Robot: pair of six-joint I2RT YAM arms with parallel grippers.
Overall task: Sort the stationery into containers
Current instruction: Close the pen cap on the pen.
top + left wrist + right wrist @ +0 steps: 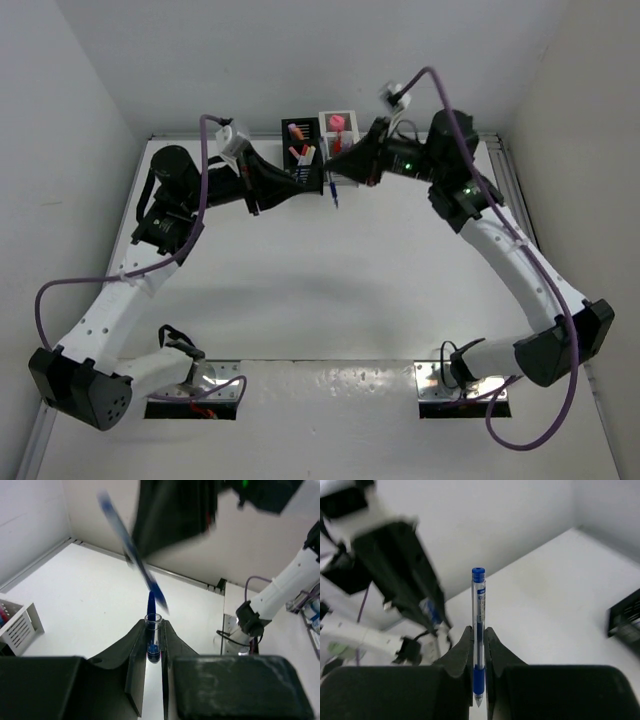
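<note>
Pen: slim clear barrel; cap: clear tube.

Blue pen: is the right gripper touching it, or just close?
Touching. The right wrist view shows the right gripper pressed against both sides of the blue pen, with no gap on either side.

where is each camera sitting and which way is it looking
Top external: above and behind the arms, looking down on the table; both arms whole, left gripper and right gripper near the black container and white container.
Left wrist: on the left arm, facing out along its fingers, shut on a clear tube.
Right wrist: on the right arm, facing out along its fingers, shut on the blue pen.
Shared: both wrist views show the blue pen and the opposite gripper.
</note>
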